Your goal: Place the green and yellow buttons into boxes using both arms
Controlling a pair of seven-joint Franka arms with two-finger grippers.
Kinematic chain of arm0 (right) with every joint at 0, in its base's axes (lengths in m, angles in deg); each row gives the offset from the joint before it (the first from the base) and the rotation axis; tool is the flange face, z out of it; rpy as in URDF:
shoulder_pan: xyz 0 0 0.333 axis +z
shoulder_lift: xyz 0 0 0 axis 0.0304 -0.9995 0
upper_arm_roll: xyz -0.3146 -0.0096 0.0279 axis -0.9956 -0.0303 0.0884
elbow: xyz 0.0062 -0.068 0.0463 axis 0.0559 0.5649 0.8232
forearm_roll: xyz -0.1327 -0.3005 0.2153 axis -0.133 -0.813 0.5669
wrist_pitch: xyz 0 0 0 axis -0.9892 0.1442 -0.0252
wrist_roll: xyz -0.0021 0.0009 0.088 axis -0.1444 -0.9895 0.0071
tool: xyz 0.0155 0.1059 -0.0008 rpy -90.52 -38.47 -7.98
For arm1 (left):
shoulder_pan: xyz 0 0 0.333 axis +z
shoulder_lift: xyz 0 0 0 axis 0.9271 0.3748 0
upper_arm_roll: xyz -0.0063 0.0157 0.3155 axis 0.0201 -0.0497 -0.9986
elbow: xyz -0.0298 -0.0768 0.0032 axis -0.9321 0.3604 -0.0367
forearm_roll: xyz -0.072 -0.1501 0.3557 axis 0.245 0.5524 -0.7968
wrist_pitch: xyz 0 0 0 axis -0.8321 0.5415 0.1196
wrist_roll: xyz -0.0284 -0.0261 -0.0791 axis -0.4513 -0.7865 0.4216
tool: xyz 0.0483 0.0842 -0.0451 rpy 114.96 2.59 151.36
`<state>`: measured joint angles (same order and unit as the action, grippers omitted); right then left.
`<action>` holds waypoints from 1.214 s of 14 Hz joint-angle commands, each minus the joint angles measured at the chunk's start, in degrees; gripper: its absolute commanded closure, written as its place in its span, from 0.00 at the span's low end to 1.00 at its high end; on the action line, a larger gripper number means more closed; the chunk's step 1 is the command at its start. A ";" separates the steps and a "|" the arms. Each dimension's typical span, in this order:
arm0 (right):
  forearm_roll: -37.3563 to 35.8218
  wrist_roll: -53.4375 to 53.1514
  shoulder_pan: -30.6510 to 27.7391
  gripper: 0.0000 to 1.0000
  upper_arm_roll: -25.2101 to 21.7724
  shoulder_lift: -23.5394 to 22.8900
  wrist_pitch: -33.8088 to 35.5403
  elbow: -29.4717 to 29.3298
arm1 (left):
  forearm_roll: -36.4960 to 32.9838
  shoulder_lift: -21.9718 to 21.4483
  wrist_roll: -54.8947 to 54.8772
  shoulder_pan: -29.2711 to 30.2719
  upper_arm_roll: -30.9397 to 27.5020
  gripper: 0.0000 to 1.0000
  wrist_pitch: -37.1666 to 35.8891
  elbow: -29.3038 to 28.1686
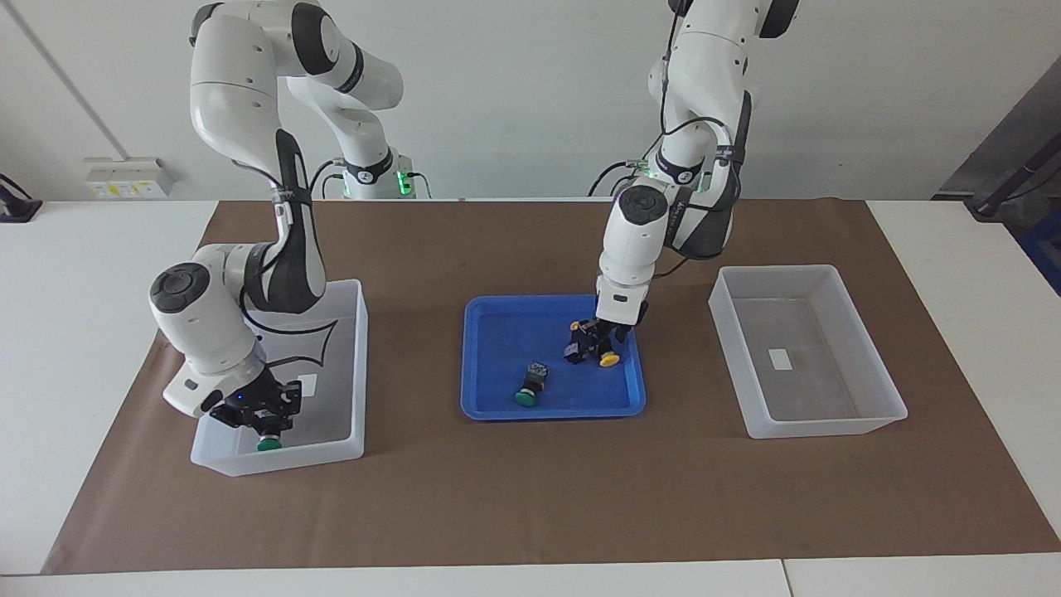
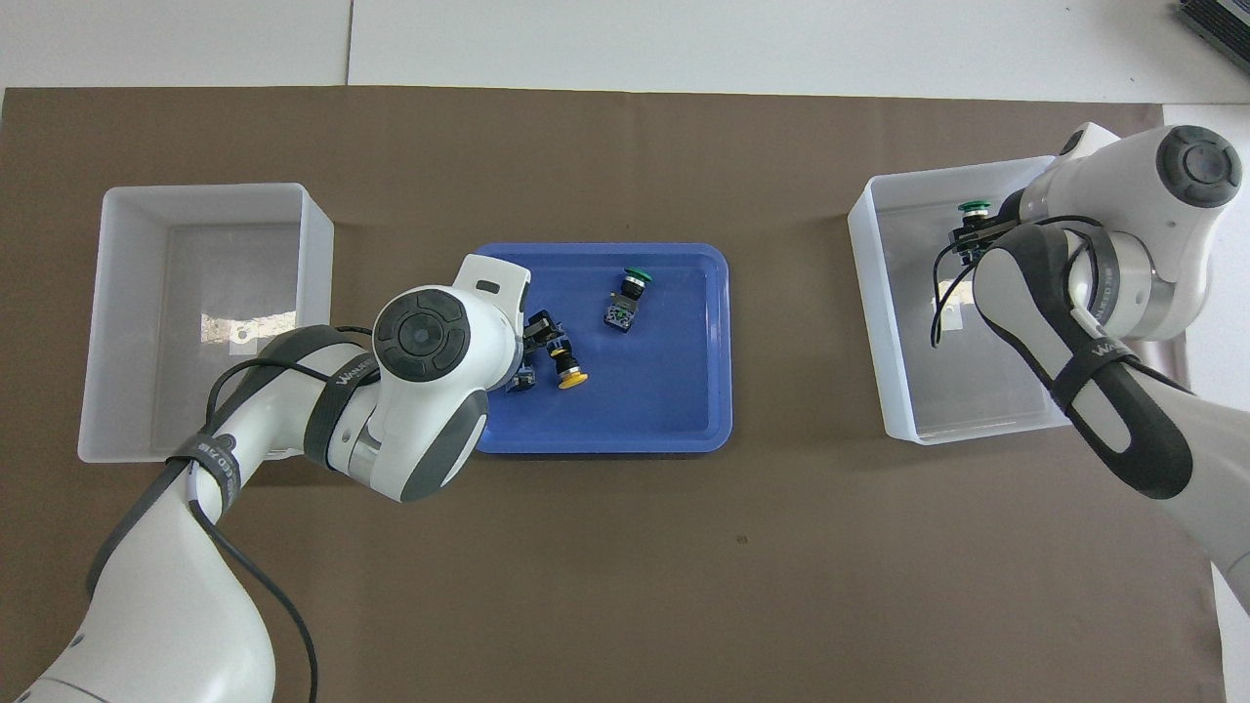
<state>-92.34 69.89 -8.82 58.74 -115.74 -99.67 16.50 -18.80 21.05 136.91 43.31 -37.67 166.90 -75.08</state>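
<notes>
My right gripper (image 1: 264,421) is down inside the box (image 1: 348,373) at the right arm's end and is letting go of a green button (image 1: 267,444). This gripper (image 2: 972,234) and the green cap (image 2: 974,207) also show in the overhead view, in that box (image 2: 879,293). My left gripper (image 1: 597,342) is low in the blue tray (image 1: 497,398), right at a yellow button (image 1: 610,359) that lies tilted. The overhead view shows the gripper (image 2: 535,350) and this button (image 2: 568,376). A second green button (image 1: 530,390) lies in the tray (image 2: 630,293). The other yellow button is hidden.
The box at the left arm's end (image 1: 808,348) holds only its white label and also shows in the overhead view (image 2: 205,322). Brown paper (image 1: 530,497) covers the table under both boxes and the tray.
</notes>
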 commanded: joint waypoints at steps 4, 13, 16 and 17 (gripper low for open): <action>1.33 -0.82 -0.22 0.17 0.68 4.09 1.53 0.55 | -1.64 0.83 1.36 -1.26 -0.96 0.33 0.48 -0.16; 1.33 -24.61 6.54 0.00 3.06 13.50 11.65 -0.15 | -1.64 -5.57 -0.40 1.54 -0.87 1.00 -15.22 7.12; 0.28 -40.69 12.60 0.00 3.06 12.80 10.68 -0.06 | 0.37 -9.10 -6.60 7.24 -0.52 1.00 -23.92 11.07; 0.19 -44.83 15.40 0.00 2.97 12.36 9.81 -0.06 | 1.86 -9.36 -10.81 9.27 -0.86 1.00 -26.91 13.27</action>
<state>-92.11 32.13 3.58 61.41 -102.64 -88.23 16.21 -18.92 12.69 132.15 48.62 -38.71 144.89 -64.32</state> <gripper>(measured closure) 0.000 0.670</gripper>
